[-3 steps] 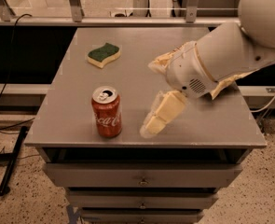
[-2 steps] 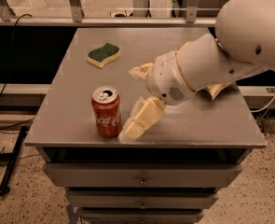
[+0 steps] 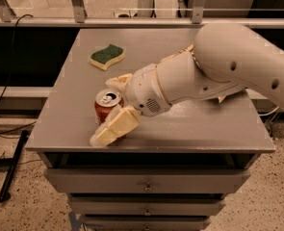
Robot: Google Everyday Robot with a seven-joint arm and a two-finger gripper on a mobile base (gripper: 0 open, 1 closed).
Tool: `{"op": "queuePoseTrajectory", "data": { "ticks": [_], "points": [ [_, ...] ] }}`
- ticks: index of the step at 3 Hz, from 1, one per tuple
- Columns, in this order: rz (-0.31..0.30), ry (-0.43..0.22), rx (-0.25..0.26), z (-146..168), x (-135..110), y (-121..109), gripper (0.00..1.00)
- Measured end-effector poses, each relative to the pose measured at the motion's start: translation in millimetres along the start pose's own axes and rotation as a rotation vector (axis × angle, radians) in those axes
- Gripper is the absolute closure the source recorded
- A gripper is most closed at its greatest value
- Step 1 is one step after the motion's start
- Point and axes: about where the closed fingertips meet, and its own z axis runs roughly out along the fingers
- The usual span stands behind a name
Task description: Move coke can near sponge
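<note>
While the cream-coloured arm [image 3: 228, 61] reaches in from about 3 o'clock, the gripper [image 3: 104, 110] sits low over the front-left part of the grey table [image 3: 204, 129], at roughly 7 o'clock on its top, with its jaws spread on either side of the coke can [image 3: 108, 99]. That can stands upright between them. The near finger [image 3: 113, 128] slants across the front of its lower body toward 7 o'clock, its tip close to the table's front edge. The far finger [image 3: 119, 80] shows just beside the can's rim at about 1 o'clock from it. Whether either finger actually presses the can cannot be told. The can's silver top with its pull tab faces up and is in plain sight, and a strip of red wall shows on its 9 o'clock side. The near finger covers most of the rest, so no lettering on the can can be read. At 12 o'clock from the can, well apart from it and from the gripper, the sponge [image 3: 107, 56] lies flat at about 11 o'clock on the table top, dark green side up over a pale yellow edge. Grey drawers [image 3: 146, 181] fill the front of the table below the top.
</note>
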Motion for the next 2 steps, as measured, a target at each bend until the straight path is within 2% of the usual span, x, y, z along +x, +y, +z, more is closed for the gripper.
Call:
{"op": "queuePoseTrajectory", "data": {
  "ticks": [1,2],
  "points": [
    [0.021,-0.038,0.016,11.7,3.2,-5.1,0.29],
    [0.04,-0.056,0.048,8.7,10.7,-16.0,0.51]
  ]
}}
